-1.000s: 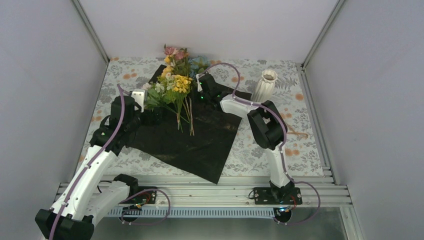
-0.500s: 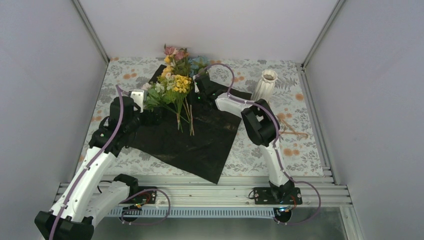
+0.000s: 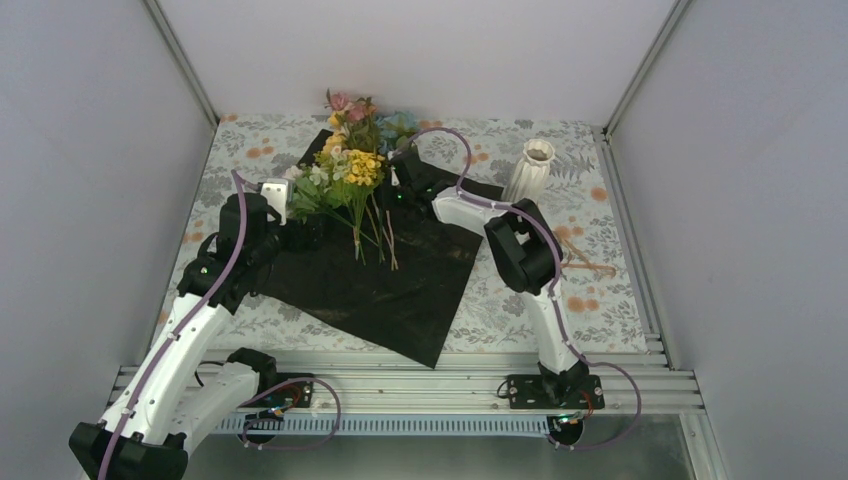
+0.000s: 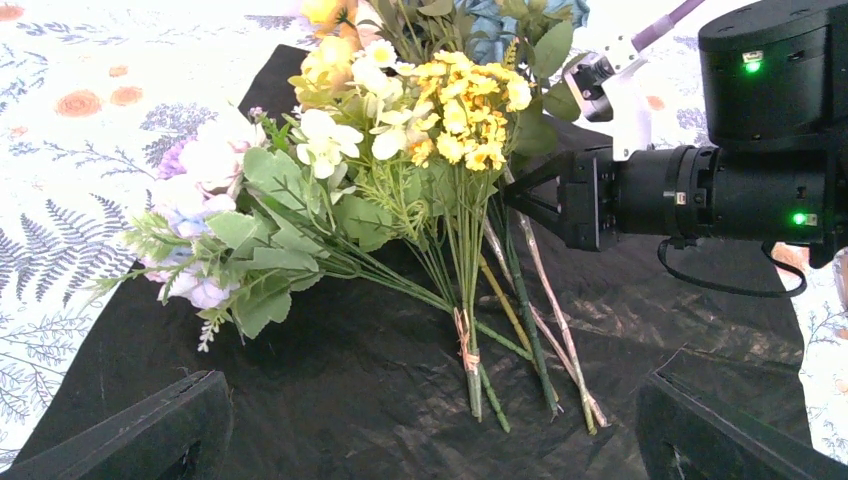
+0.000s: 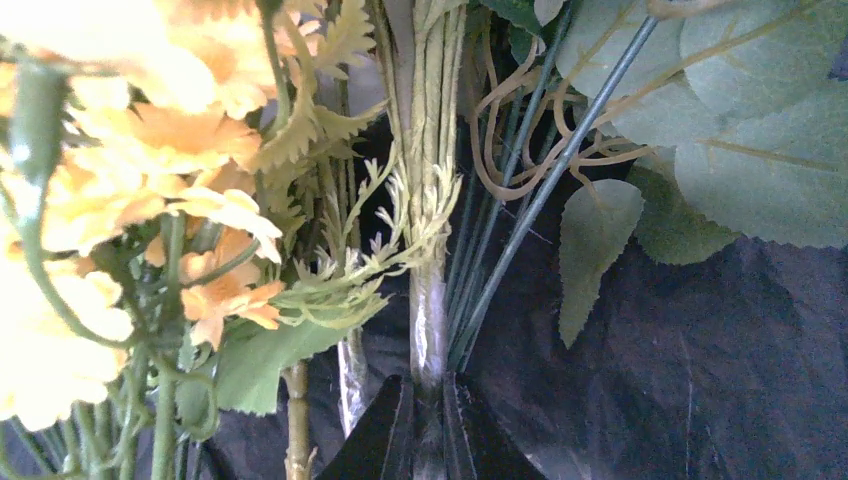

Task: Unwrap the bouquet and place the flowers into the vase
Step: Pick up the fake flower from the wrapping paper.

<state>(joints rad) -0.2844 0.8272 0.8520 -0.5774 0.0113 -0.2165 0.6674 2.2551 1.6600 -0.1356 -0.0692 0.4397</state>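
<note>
The bouquet's black sheet [image 3: 400, 285] lies spread flat on the table. On its far half lie the flowers [image 3: 350, 165], blooms toward the back wall and stems [image 4: 470, 330] fanned toward me. My right gripper [image 5: 428, 385] reaches in from the right and is shut on a pale stem [image 5: 428, 320] just below the yellow blooms [image 4: 465, 110]. The left wrist view shows the same grip, the right gripper [image 4: 530, 195] pinching the stems. My left gripper [image 4: 430, 440] hovers open over the sheet's left part, short of the stem ends. The white ribbed vase [image 3: 528, 170] stands upright at the back right.
A floral-print tablecloth [image 3: 520, 300] covers the table, with grey walls on three sides. A metal rail [image 3: 400, 365] runs along the near edge. The right arm's elbow [image 3: 520, 255] rises above the sheet's right corner, close to the vase.
My right gripper slid a little left into the bunch and closed on a stem. The stem ends fanned out slightly to the right. The left arm has not moved.
</note>
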